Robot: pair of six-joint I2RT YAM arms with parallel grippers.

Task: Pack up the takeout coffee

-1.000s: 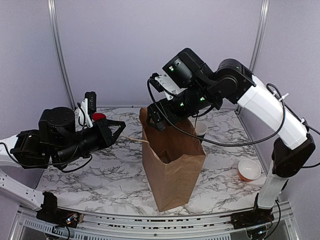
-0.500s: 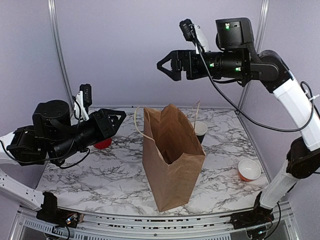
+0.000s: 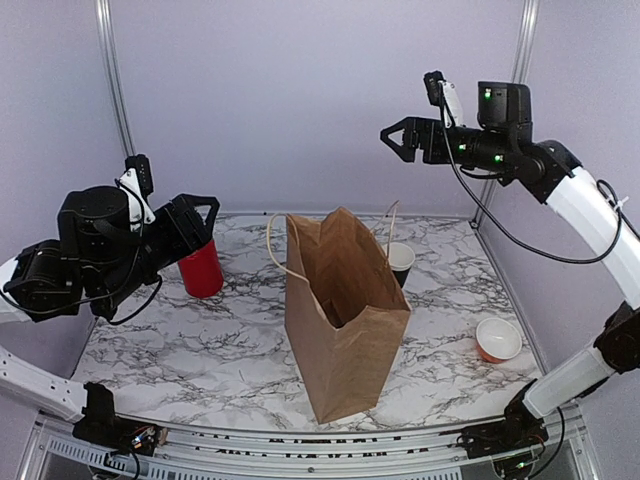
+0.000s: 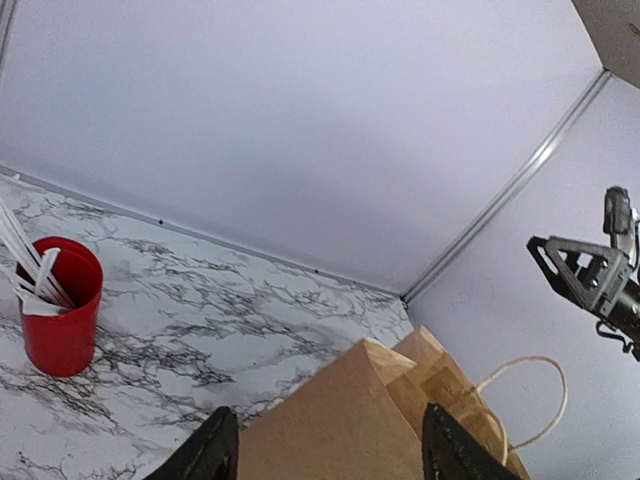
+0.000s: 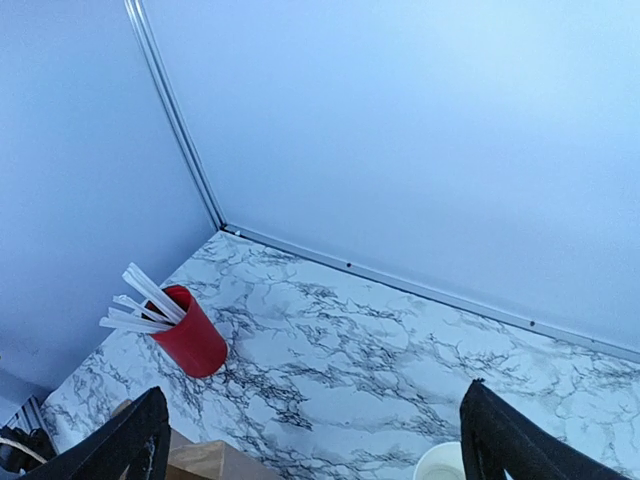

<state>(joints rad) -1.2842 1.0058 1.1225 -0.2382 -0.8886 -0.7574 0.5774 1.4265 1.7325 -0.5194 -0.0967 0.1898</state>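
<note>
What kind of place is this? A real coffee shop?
Probably a robot test booth, not a shop: plain walls with metal rails close round a marble-look table, with a left arm and right arm mounted at its edge.

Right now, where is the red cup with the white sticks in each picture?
Top external: the red cup stands at the left back of the table, left of the paper bag.
Left wrist: the red cup is at the far left; the bag's top is at bottom middle.
Right wrist: the red cup is lower left; the bag's top peeks in just below it.
Shared landmark: the paper bag.
</note>
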